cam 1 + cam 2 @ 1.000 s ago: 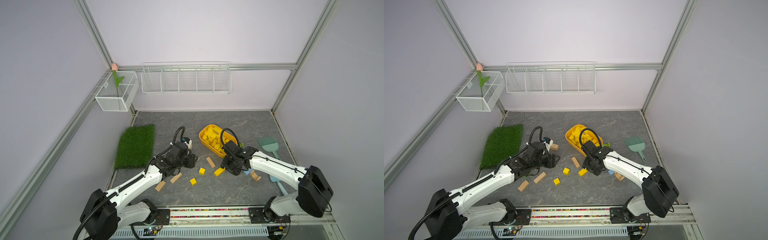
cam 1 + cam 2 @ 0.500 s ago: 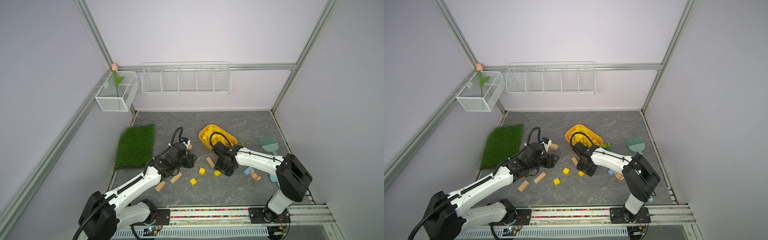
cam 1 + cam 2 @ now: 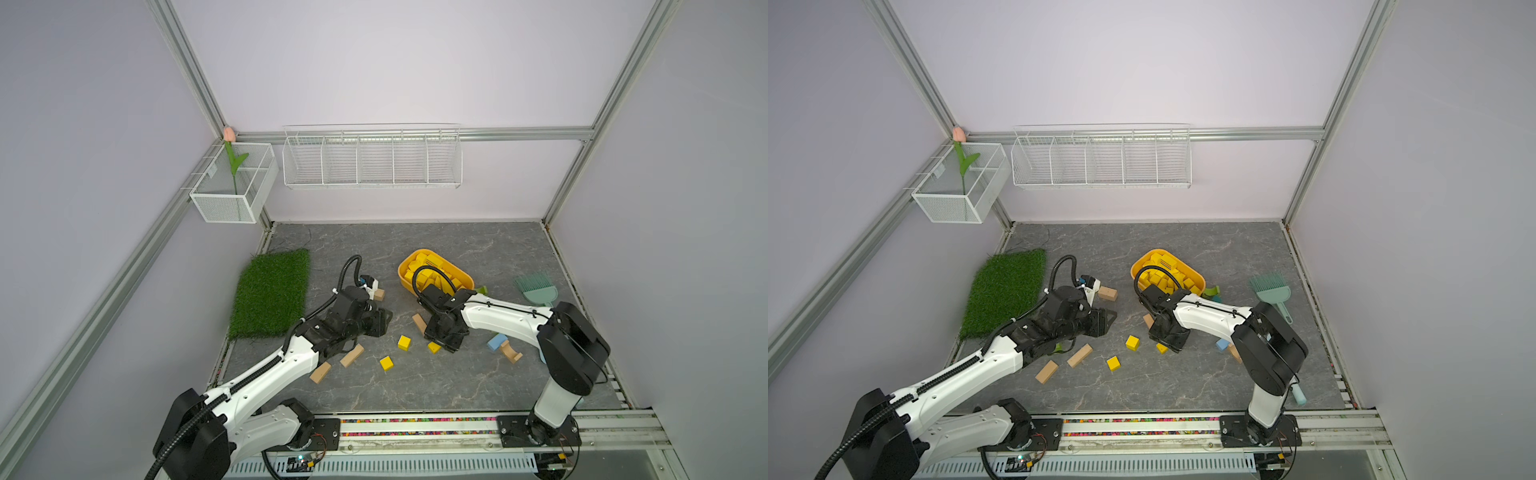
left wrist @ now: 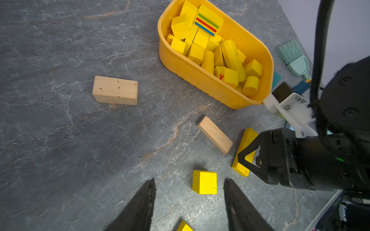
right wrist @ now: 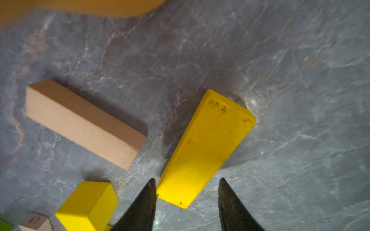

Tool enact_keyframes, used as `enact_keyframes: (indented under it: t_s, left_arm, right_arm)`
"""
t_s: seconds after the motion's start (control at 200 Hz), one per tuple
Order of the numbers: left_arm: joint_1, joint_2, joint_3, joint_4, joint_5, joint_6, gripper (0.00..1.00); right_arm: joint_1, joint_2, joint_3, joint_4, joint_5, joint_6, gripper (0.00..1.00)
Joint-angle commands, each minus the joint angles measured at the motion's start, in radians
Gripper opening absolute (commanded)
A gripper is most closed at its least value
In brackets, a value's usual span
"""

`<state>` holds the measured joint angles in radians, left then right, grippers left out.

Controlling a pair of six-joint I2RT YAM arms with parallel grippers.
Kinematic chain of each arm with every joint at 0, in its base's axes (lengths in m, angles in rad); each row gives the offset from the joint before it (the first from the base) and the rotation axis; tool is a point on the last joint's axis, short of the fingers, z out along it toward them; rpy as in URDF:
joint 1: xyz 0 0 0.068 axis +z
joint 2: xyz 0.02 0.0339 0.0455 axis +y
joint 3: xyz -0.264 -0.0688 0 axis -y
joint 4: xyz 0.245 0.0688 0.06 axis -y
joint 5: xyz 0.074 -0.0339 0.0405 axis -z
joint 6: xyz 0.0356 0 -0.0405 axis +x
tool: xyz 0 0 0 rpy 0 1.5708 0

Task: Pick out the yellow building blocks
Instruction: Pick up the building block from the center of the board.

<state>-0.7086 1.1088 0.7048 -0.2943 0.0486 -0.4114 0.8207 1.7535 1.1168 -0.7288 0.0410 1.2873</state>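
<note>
Right gripper point(image 5: 187, 180) down low over the bench point(image 4: 60, 140), jaws parted either side of one end of a flat yellow bar point(image 5: 206, 148), not clamped. Left gripper point(image 4: 189, 180) parted too, hovering near a loose yellow cube point(image 4: 204, 182). Second yellow cube point(image 3: 386, 363) close by, loads more yellow blocks point(image 4: 200, 40) piled in the tub point(image 4: 200, 80).

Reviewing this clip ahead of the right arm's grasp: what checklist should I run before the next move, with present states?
1. Right gripper straddles the yellow bar at its end: ok.
2. Bar flat on the table, apart from the tan block: ok.
3. Bar gripped: not ok, jaws open.
4. Left gripper open, apart from the right one: ok.
5. Room in the tub for it: cannot tell.
</note>
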Motion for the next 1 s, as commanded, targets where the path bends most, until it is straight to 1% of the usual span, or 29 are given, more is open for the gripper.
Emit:
enact_keyframes:
  t_s: [0.0,0.315,0.52,0.67,0.7,0.765,0.84,0.895,0.95,0.995]
  left_arm:
    - [0.007,-0.015,-0.013,0.019,0.007,-0.02,0.57]
    - [0.011,-0.011,-0.013,0.02,0.01,-0.02,0.57]
    - [0.011,-0.009,-0.013,0.022,0.013,-0.021,0.57]
    - [0.012,-0.006,-0.011,0.023,0.016,-0.02,0.57]
    - [0.012,-0.005,-0.012,0.023,0.016,-0.02,0.57]
    - [0.012,-0.006,-0.011,0.023,0.016,-0.02,0.57]
    - [0.012,-0.006,-0.011,0.023,0.016,-0.02,0.57]
    - [0.013,-0.002,-0.011,0.024,0.017,-0.022,0.57]
    - [0.013,-0.003,-0.011,0.024,0.017,-0.02,0.57]
    - [0.014,-0.002,-0.01,0.023,0.018,-0.022,0.57]
  right_arm:
    - [0.007,0.043,0.0,-0.004,-0.02,0.02,0.5]
    - [0.011,0.059,0.005,-0.035,-0.013,0.011,0.48]
    - [0.052,0.026,0.074,-0.136,0.125,-0.03,0.48]
    - [0.104,-0.014,0.155,-0.221,0.283,-0.067,0.48]
    - [0.114,-0.021,0.171,-0.269,0.313,-0.069,0.48]
    - [0.134,-0.036,0.195,-0.312,0.37,-0.072,0.48]
    - [0.155,-0.053,0.206,-0.321,0.41,-0.091,0.48]
    - [0.161,-0.054,0.203,-0.304,0.404,-0.113,0.48]
    - [0.164,-0.048,0.192,-0.27,0.373,-0.14,0.46]
    - [0.168,-0.041,0.176,-0.237,0.34,-0.169,0.37]
